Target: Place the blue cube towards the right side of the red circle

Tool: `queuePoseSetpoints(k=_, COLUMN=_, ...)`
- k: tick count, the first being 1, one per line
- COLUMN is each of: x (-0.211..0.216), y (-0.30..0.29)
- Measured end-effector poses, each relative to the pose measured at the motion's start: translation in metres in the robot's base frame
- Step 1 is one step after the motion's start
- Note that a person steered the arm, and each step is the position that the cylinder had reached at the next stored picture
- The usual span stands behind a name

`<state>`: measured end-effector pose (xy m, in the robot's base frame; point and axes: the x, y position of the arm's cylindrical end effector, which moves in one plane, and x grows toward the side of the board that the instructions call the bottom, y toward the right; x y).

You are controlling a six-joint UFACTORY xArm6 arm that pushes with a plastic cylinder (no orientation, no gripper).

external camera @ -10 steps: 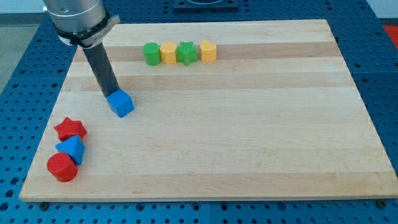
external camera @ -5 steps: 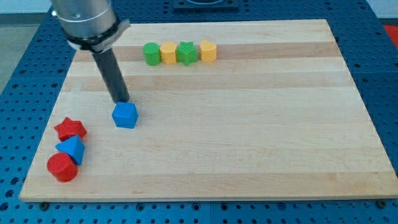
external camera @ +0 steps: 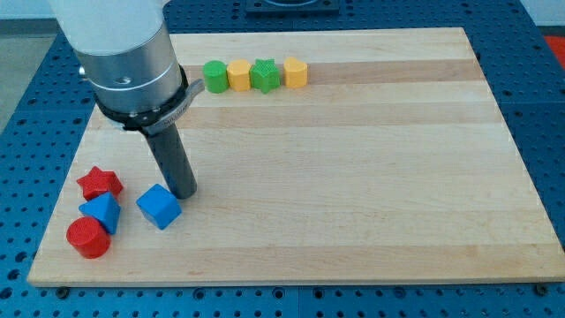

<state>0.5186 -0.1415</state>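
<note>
The blue cube [external camera: 159, 207] lies on the wooden board near the view's lower left. My tip [external camera: 184, 193] stands just to the cube's upper right, touching or almost touching it. The red circle [external camera: 88, 238], a short red cylinder, sits at the lower left corner, left of and below the cube. A blue triangle block [external camera: 101, 213] lies between them, with a small gap to the cube. A red star [external camera: 100, 183] is just above the triangle.
A row of blocks sits at the view's top: green cylinder [external camera: 214, 76], yellow block [external camera: 238, 76], green star [external camera: 264, 75], yellow heart [external camera: 295, 72]. The board's [external camera: 371, 177] left edge runs close to the red blocks.
My tip has moved down the view and pushed the blue cube down and to the left, closer to the blue triangle and red circle. The other blocks have not moved.
</note>
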Motion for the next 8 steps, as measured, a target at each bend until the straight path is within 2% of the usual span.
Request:
queuePoseSetpoints(k=1, x=0.03, y=0.0)
queuePoseSetpoints(k=2, x=0.036, y=0.002)
queuePoseSetpoints(k=4, x=-0.009, y=0.007)
queuePoseSetpoints(k=6, x=0.029, y=-0.02)
queuePoseSetpoints(k=7, x=0.031, y=-0.02)
queuePoseSetpoints(k=8, x=0.024, y=0.014)
